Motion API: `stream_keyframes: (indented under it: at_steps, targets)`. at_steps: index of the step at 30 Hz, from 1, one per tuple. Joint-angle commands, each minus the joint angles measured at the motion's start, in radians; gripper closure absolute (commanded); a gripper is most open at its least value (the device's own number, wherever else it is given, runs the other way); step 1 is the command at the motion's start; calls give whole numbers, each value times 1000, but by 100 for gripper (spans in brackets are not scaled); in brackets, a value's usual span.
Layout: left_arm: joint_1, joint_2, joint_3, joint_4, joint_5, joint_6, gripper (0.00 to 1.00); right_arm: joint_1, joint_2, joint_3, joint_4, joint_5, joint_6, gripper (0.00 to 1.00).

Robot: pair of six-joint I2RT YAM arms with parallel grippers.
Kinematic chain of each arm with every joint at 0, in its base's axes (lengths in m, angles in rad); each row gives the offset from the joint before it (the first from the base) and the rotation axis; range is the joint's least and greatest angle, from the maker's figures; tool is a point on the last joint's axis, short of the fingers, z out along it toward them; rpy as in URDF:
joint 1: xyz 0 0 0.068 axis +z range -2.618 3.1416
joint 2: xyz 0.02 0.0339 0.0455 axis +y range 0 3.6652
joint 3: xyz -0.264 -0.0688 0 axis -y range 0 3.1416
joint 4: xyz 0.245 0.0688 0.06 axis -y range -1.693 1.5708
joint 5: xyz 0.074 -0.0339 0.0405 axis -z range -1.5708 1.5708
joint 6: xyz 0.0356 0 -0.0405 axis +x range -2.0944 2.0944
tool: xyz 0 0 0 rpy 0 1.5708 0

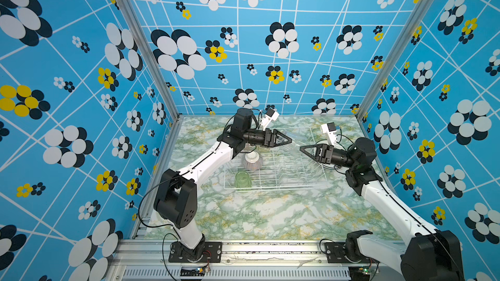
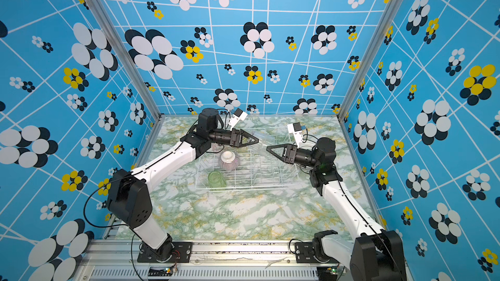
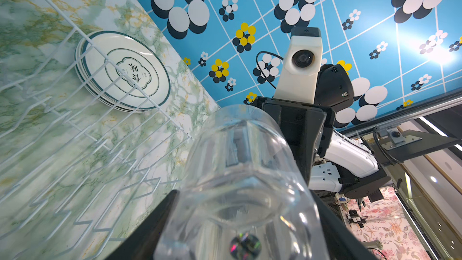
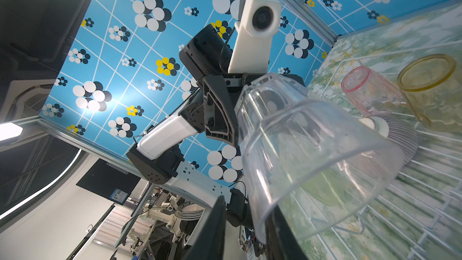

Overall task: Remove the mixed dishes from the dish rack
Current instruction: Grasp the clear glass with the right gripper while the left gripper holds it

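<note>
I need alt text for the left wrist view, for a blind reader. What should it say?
A clear tumbler fills the foreground, base toward the camera, gripped by the left gripper, with the right gripper at its far end. To one side are the white wire rack and, behind its wires, a stack of green-rimmed plates.

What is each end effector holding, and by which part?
The left end effector grips the clear tumbler by its base end. The right end effector is at the tumbler's open rim; it is closing but does not grip yet.
</note>
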Motion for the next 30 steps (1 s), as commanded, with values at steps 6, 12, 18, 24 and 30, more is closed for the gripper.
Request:
stream_keyframes:
  at_steps: [6, 12, 18, 24, 30]
  targets:
    - [-33, 57, -8, 194, 38, -109, 59, 20, 30, 56, 124, 31, 52, 76]
    - [-37, 65, -9, 212, 44, -123, 59, 19, 53, 58, 157, 53, 77, 89]
    - [-37, 62, -8, 181, 36, -105, 58, 20, 43, 69, 110, 69, 49, 100]
    - [-36, 31, 15, -18, -34, 38, 29, 20, 17, 83, 5, 73, -20, 100]
    - [-17, -42, 47, -307, -154, 254, 25, 20, -66, 163, -429, 86, -295, 100]
